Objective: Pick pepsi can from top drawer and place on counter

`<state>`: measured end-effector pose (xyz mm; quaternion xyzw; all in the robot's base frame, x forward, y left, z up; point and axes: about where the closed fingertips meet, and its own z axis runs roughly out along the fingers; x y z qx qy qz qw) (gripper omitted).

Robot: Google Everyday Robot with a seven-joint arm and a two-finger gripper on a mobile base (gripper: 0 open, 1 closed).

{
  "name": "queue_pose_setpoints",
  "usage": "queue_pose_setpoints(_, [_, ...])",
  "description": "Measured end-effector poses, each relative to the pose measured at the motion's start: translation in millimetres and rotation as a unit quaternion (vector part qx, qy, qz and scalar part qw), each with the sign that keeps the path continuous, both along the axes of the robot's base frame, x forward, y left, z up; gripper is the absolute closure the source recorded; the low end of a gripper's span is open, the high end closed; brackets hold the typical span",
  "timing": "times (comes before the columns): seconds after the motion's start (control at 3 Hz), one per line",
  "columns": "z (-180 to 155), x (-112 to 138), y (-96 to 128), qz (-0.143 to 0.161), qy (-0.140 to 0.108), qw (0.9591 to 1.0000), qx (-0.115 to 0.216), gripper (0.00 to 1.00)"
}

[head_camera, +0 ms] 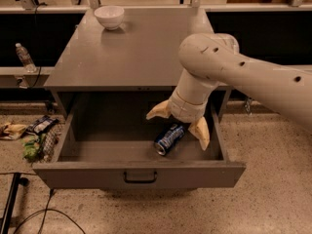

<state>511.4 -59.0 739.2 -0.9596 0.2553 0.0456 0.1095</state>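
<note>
The pepsi can, dark blue with white lettering, lies on its side in the right half of the open top drawer. My gripper hangs over the drawer just above the can's far end, open, with one cream finger to the can's left and the other to its right. It holds nothing. The arm comes in from the right and covers part of the counter, whose grey top stretches behind the drawer.
A white bowl stands at the counter's far left corner. A clear water bottle sits on a shelf at left. Wrappers and litter lie on the speckled floor left of the drawer. Cables run at lower left.
</note>
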Motion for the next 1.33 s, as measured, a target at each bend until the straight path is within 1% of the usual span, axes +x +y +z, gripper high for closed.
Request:
queue_pose_setpoints(0.33, [-19.0,16.3,-0.7,-0.007,-0.008,0.9998,-0.015,0.00])
queue_pose_setpoints(0.67, [-37.4,28.4,1.5,-0.025,-0.010,0.9996,-0.011,0.00])
queue_pose_setpoints(1.0, [-51.0,42.0,7.0,-0.032,-0.018,0.9993,-0.003,0.00])
queue_pose_setpoints(1.33, [-66.6,57.0,13.1,-0.044,-0.022,0.9988,-0.003,0.00])
